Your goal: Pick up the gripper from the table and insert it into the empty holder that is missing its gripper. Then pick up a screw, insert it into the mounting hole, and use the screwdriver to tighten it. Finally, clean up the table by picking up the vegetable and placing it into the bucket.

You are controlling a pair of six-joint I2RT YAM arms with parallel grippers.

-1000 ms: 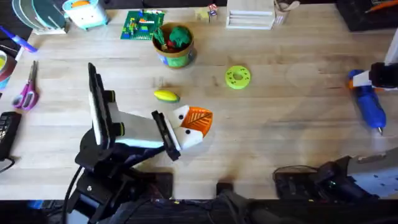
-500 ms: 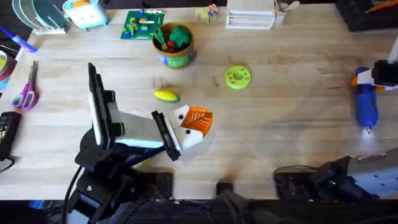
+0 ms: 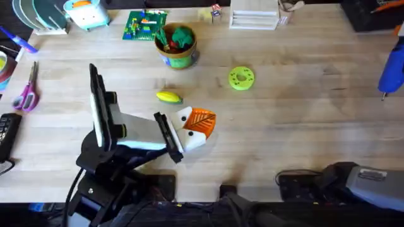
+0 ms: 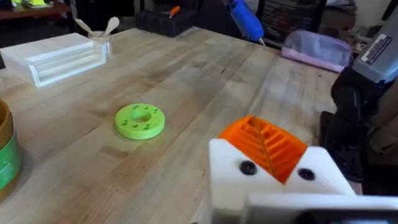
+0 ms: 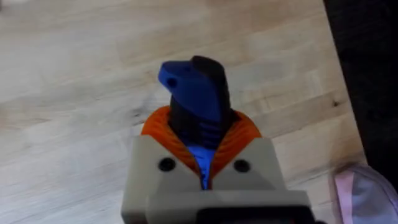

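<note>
Scissors [image 3: 26,93], a lime-green disc [image 3: 240,77] and a pale wooden box [image 3: 254,19] lie apart.

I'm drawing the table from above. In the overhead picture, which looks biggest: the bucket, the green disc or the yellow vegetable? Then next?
1. The bucket, clearly the widest.
2. The green disc.
3. The yellow vegetable.

The disc and vegetable look nearly alike: the vegetable is about as long as the disc but much thinner, so that order is unsure.

vegetable [image 3: 168,97] before bucket [image 3: 177,45], screwdriver [image 3: 392,68] seemingly far right

Blue screwdriver [image 3: 392,67], yellow veg [image 3: 168,97]
</note>
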